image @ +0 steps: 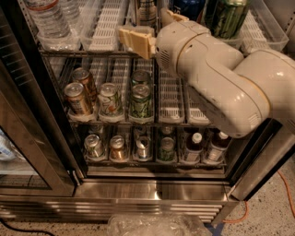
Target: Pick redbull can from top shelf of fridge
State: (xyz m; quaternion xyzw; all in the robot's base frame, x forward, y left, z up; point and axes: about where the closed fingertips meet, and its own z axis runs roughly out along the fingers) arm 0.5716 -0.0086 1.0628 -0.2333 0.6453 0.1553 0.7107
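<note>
Nearest the lens: cream jointed arm [221,78] across the right half, extended up-left into the fridge [152,191], with the dark-framed glass door [27,152] open at left. At the arm's end, gripper [145,26] at the front of the top shelf [83,53]. Tan fingers [136,41] spread apart, one on either side of the redbull can [146,10]; contact with it not discernible. Redbull can: slim, silver with darker patches, upright in the centre lane, upper part out of frame. Same shelf, clear lane bins [107,23] with white slotted floors. Two clear water bottles [48,18] in the left bin. One dark blue can [189,6] and one wide green can [226,16] right of the gripper, both partly behind the arm. Middle rack [170,120] below, five cans in slotted lanes: two copper cans [76,99] at left, one white-and-green can [109,97], two green cans [140,99] one behind the other. Bottom rack [156,162], farthest down: four can tops [117,147] in the front row, then two dark bottles [194,145] with pale caps at right.
</note>
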